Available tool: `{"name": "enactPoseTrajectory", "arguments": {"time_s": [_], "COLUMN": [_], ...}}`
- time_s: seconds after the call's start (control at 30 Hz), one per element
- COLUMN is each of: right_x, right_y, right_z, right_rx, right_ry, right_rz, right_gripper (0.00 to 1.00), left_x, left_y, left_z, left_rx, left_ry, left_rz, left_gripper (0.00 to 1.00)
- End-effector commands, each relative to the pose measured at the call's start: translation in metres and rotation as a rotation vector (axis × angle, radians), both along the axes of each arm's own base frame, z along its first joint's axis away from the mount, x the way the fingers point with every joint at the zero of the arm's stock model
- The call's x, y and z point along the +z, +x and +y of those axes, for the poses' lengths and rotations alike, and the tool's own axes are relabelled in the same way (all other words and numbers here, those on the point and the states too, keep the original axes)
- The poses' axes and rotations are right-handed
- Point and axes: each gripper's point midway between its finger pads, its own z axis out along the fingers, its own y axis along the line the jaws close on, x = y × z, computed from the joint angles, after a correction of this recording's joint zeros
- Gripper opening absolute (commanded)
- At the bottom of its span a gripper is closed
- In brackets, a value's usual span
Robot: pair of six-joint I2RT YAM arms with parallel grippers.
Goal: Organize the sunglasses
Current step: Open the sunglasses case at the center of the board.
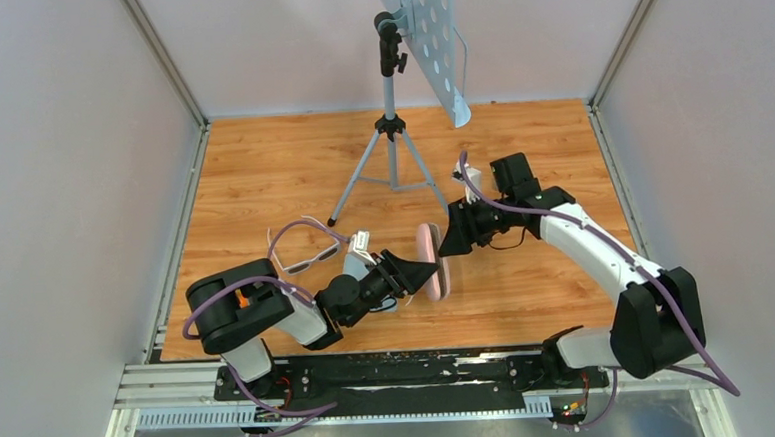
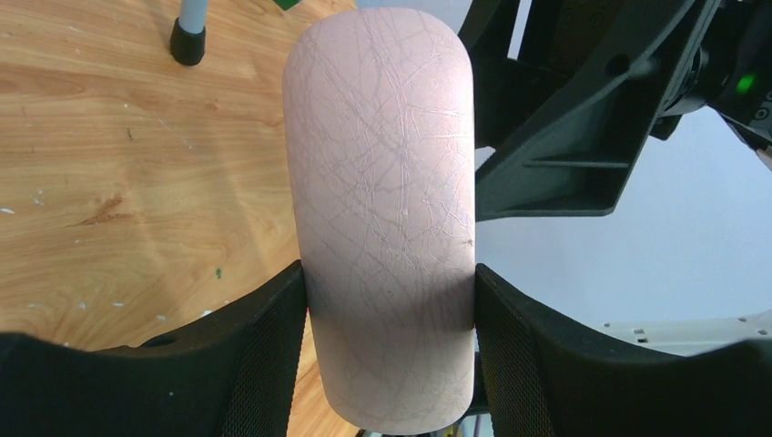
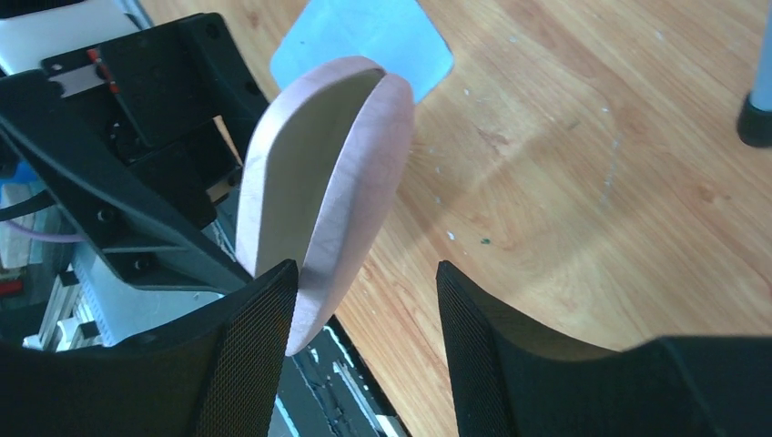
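The sunglasses [image 1: 317, 253], white-framed with dark lenses, lie on the wood table behind my left arm; neither wrist view shows them. My left gripper [image 1: 423, 272] is shut on the pale pink oval case [image 1: 431, 261] and holds it on edge above the table. In the left wrist view the case [image 2: 382, 209] fills the gap between the fingers of the left gripper [image 2: 387, 305]. My right gripper [image 1: 455, 237] is open just right of the case. In the right wrist view the case [image 3: 319, 182] shows a parted seam and rests against the left finger [image 3: 246, 346] of the right gripper [image 3: 364, 273].
A light blue-grey cloth [image 3: 364, 36] lies flat on the table left of the case, partly under my left arm [image 1: 354, 265]. A tripod [image 1: 389, 138] holding a perforated white panel [image 1: 424, 36] stands at the back centre. White walls enclose the table on three sides.
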Motion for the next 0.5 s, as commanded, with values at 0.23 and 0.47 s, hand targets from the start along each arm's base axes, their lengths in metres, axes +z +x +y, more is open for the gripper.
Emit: {"name": "enactPoseTrajectory", "arguments": {"time_s": [0.23, 0.47], "right_x": [-0.046, -0.049], "right_y": [0.022, 0.026], "right_z": [-0.038, -0.048], "right_rx": [-0.109, -0.134], "right_ry": [-0.221, -0.271], "right_rz": [-0.009, -0.031], "right_gripper": [0.60, 0.57], "left_x": [0.057, 0.054], "left_y": [-0.020, -0.019], "left_z": [-0.014, -0.010], "left_rx": [-0.100, -0.083], "left_ry": [-0.187, -0.179], "left_rz": [-0.111, -0.102], "left_gripper": [0.00, 0.00]}}
